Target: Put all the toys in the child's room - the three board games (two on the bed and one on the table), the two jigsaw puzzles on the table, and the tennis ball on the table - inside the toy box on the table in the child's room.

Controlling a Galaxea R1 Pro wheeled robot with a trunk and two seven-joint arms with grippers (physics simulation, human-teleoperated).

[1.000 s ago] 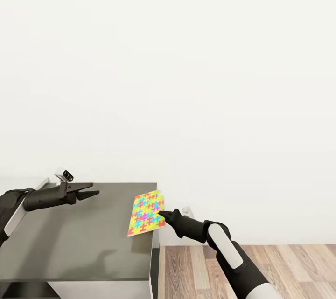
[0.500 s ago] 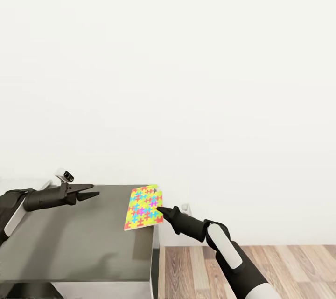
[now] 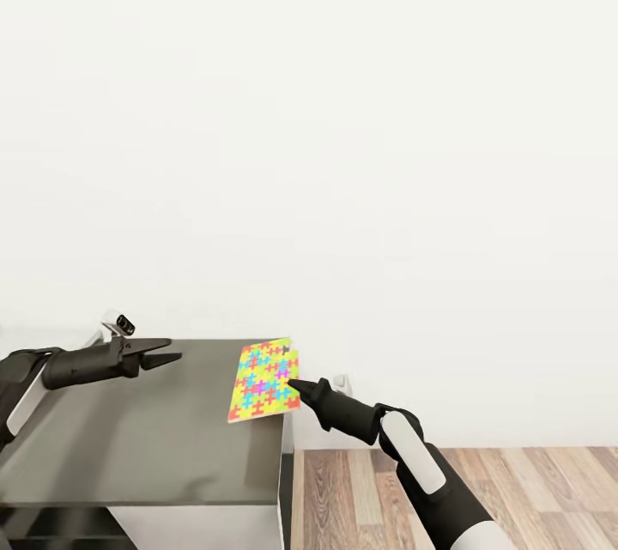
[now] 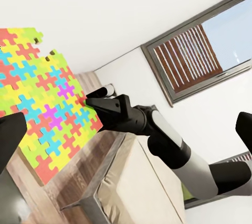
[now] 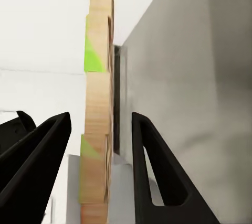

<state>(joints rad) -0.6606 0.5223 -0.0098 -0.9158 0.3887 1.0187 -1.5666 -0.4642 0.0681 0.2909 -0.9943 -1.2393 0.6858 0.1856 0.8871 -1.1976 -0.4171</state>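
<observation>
- Jigsaw puzzle (image 3: 264, 380) up off the grey table (image 3: 129, 438), tilted on edge over the table's right-hand far corner; bright interlocking pieces in yellow, red, blue, green and magenta facing the head camera.
- Right gripper (image 3: 293, 385) at the puzzle's right edge, tip against the board, arm reaching in from the lower right over the wooden floor (image 3: 515, 490).
- In the right wrist view, right gripper (image 5: 100, 129) with jaws parted and the puzzle (image 5: 98, 103) edge-on between them (a thin wooden slab with green patches); a gap visible on each side of the board, so whether the fingers (image 5: 152, 171) press on it cannot be told; grey tabletop (image 5: 199, 77) just beyond.
- Left gripper (image 3: 168, 354) hovering above the table's left part, well apart from the puzzle, pointing towards it; jaws wide open, nothing between them.
- From the left wrist view, puzzle (image 4: 42, 98) face-on with the right gripper (image 4: 88, 100) touching its edge; dark blurred fingers (image 4: 10, 140) of the left gripper at the frame's sides; a slatted window (image 4: 210, 40) in the white wall behind.
- White wall (image 3: 343, 147) behind the table in the head view.
</observation>
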